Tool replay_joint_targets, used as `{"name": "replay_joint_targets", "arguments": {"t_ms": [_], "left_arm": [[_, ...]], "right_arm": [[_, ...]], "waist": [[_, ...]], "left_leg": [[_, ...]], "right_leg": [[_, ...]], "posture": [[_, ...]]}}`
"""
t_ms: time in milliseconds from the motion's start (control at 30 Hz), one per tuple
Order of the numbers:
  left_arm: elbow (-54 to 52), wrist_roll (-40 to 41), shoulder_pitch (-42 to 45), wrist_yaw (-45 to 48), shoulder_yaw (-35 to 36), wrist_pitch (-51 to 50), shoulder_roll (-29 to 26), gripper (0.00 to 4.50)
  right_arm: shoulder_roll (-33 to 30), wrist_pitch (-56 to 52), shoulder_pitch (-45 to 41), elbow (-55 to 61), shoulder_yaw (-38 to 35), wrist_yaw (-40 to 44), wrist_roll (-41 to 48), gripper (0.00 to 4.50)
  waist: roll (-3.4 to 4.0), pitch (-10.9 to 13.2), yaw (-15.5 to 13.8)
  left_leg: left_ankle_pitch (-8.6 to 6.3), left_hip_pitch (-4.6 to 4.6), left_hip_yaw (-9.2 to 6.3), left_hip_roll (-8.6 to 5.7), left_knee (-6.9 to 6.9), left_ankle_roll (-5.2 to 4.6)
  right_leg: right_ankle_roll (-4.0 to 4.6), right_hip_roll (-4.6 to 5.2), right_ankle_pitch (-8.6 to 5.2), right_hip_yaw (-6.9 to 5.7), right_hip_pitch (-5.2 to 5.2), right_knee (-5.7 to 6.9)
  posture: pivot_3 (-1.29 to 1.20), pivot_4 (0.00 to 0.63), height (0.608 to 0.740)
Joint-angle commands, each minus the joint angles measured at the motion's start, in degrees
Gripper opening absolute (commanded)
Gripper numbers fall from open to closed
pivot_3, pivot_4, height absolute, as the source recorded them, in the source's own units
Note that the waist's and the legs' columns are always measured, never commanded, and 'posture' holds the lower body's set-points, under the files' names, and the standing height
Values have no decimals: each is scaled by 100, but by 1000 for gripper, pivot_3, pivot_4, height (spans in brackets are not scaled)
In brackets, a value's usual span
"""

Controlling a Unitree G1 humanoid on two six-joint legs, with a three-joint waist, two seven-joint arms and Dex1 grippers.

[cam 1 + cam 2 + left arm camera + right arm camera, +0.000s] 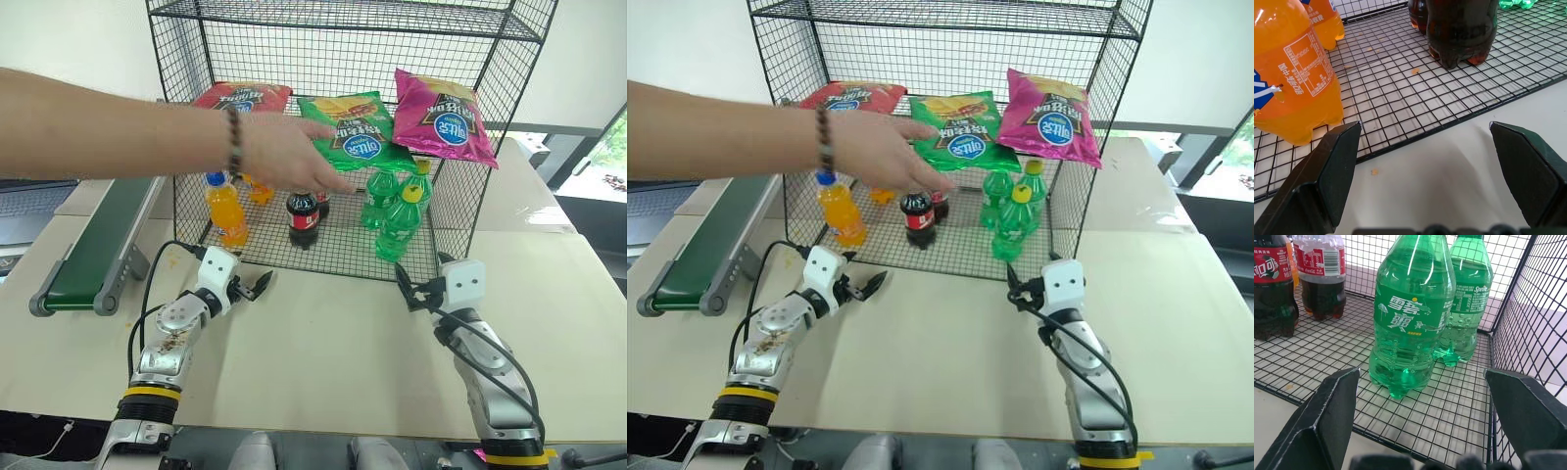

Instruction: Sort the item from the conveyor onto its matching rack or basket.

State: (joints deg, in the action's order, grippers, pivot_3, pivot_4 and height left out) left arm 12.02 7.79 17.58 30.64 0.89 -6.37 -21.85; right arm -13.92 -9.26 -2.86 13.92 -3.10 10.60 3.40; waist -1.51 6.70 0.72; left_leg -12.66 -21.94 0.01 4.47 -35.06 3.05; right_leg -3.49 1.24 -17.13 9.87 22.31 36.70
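The green chip bag, the item (358,132), lies on the middle tier of the black wire rack (470,211), between a red bag and a magenta bag. A person's hand (294,157) reaches in from the left, its fingers over the item's near left edge. The conveyor (93,250) runs along the table's left side, its dark green belt bare. My left gripper (253,286) hovers open and empty over the table in front of the rack's left half. My right gripper (409,287) is open and empty before the rack's right corner, facing the green bottles (1413,318).
The red bag (240,96) and magenta bag (446,117) flank the item. On the rack's bottom tier stand orange bottles (225,211), cola bottles (303,215) and green bottles (397,220). The person's forearm crosses above the conveyor and my left arm.
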Motion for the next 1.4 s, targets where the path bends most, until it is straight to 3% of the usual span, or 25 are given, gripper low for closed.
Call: {"name": "replay_joint_targets", "arguments": {"t_ms": [33,1167,1400], "left_arm": [[-21,-22,172,36,-18,98,15,4445],[41,16,244,-80,186,102,75,4445],[-781,519,-16,-30,429,-719,56,4445]], "right_arm": [[-5,-8,3,289,-159,-107,-14,4500],[-37,-73,16,372,-117,-93,-25,4500],[-32,-330,140,678,-157,-93,57,4500]], "waist": [[0,0,1],[0,0,2],[0,0,14]], "left_leg": [[0,0,0,0,0,0],[0,-1,-4,0,-1,0],[0,-1,-4,0,0,0]], "right_leg": [[0,0,0,0,0,0],[0,0,0,-4,0,1],[0,0,0,-4,0,3]], "posture": [[0,150,740],[0,150,740],[0,150,740]]}}
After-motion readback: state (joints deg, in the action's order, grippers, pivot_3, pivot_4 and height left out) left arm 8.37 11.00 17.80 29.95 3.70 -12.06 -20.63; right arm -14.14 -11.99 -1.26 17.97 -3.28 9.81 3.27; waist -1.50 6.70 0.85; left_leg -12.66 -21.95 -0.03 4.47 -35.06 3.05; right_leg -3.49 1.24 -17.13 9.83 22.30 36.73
